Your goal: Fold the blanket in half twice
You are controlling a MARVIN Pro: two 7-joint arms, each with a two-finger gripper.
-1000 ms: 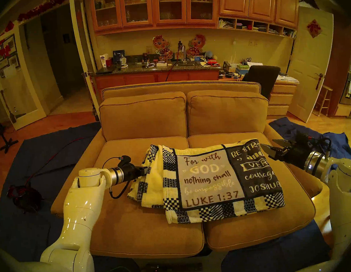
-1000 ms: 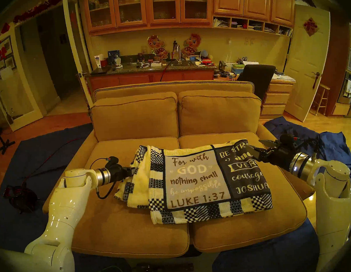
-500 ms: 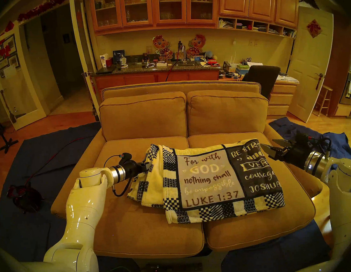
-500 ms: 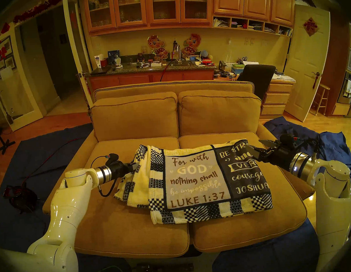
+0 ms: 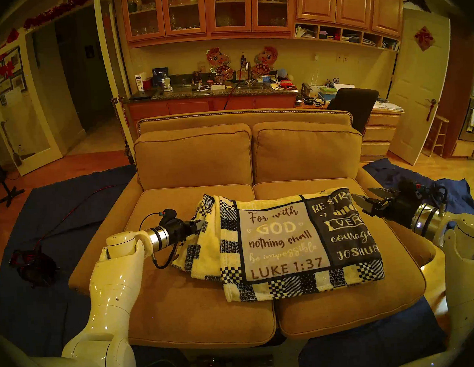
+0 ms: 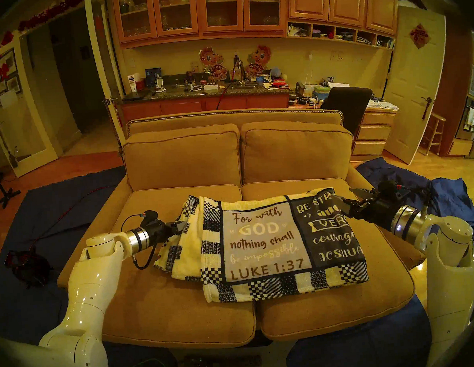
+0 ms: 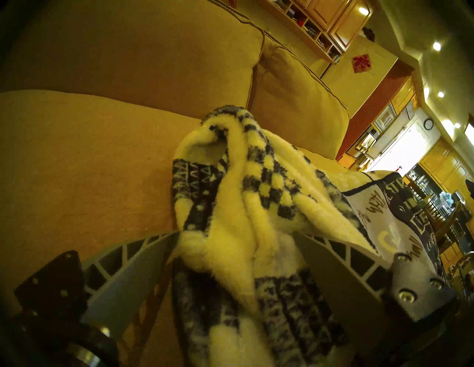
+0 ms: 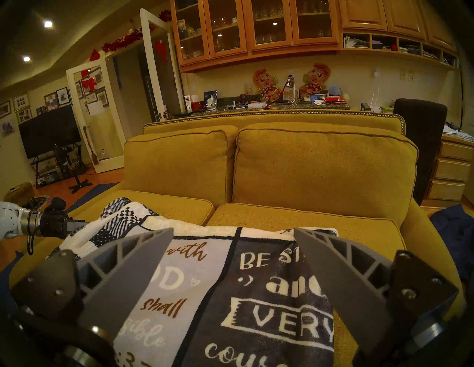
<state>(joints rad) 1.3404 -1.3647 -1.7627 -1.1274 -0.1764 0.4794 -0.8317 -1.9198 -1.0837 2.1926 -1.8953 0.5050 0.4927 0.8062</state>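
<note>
While blanket (image 5: 289, 245) lies folded on the sofa (image 5: 200, 319), seemingly nearly done; left gripper (image 7: 236, 246) spread around its bunched left edge, right gripper (image 8: 233, 246) apart, empty above its right end.

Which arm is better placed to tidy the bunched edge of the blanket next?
Left, probably. The left end effector already has the blanket bunched between its open fingers at that edge; the right end effector hangs open above the opposite side.

Left gripper (image 5: 198, 225) now slightly farther in and higher against the blanket (image 5: 289, 245) edge
</note>
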